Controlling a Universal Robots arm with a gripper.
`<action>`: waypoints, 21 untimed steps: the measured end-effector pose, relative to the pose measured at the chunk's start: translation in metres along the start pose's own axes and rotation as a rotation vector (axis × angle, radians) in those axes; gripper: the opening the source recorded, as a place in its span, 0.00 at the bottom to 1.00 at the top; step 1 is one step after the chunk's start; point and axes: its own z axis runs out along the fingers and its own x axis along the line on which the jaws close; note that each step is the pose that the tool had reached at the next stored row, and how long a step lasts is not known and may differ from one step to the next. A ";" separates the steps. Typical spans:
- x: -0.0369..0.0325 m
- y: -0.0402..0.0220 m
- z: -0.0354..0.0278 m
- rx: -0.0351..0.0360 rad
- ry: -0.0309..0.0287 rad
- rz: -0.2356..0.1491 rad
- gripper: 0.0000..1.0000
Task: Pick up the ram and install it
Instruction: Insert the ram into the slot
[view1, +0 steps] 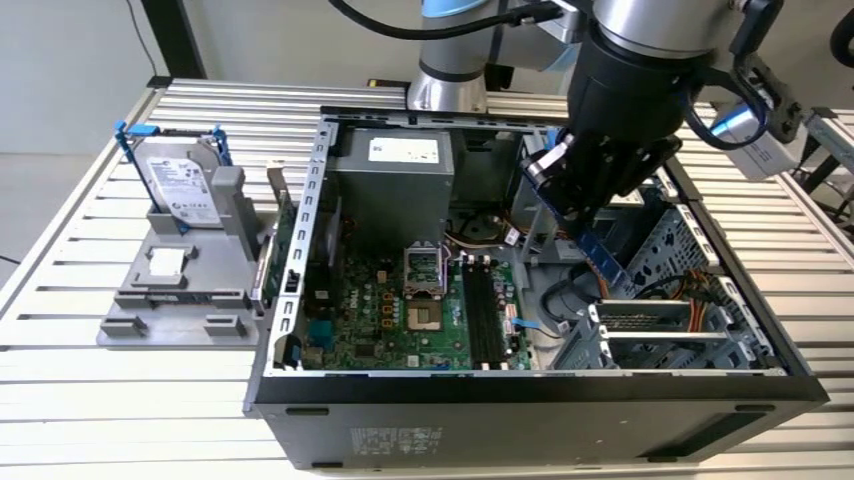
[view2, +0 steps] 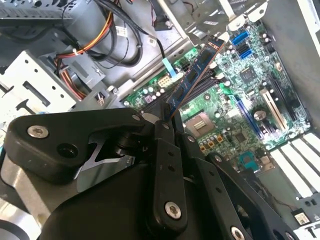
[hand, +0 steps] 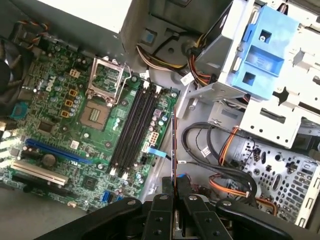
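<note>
Gripping the ram (view2: 192, 75) by one end, with the gripper (view2: 167, 125) shut tight on it. Hanging tilted in the air inside the open computer case (view1: 314, 220), not touching the green motherboard (hand: 75, 132). In the exterior view, at about 2 o'clock from the long black slots (view1: 483, 310). Close to black and orange cables (hand: 226, 146) below. Grey drive cage (view1: 667, 330) at 4 o'clock. Far off at 9 o'clock, outside the case, a silver hard drive (view1: 180, 180) in a blue frame.

A silver-grey cylindrical robot arm (view1: 650, 28) with blue joint caps (view1: 729, 122) carries thick black cables (view1: 378, 27). Its matte black gripper (view2: 167, 118) has jointed links (view2: 167, 165) fastened with round silver screws (view2: 173, 210).
</note>
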 end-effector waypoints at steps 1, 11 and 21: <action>0.0010 0.0003 -0.0001 0.0006 0.0000 0.008 0.00; 0.0123 0.0042 -0.0010 0.0064 -0.0010 0.077 0.00; 0.0221 0.0078 -0.0017 0.0099 -0.0016 0.119 0.00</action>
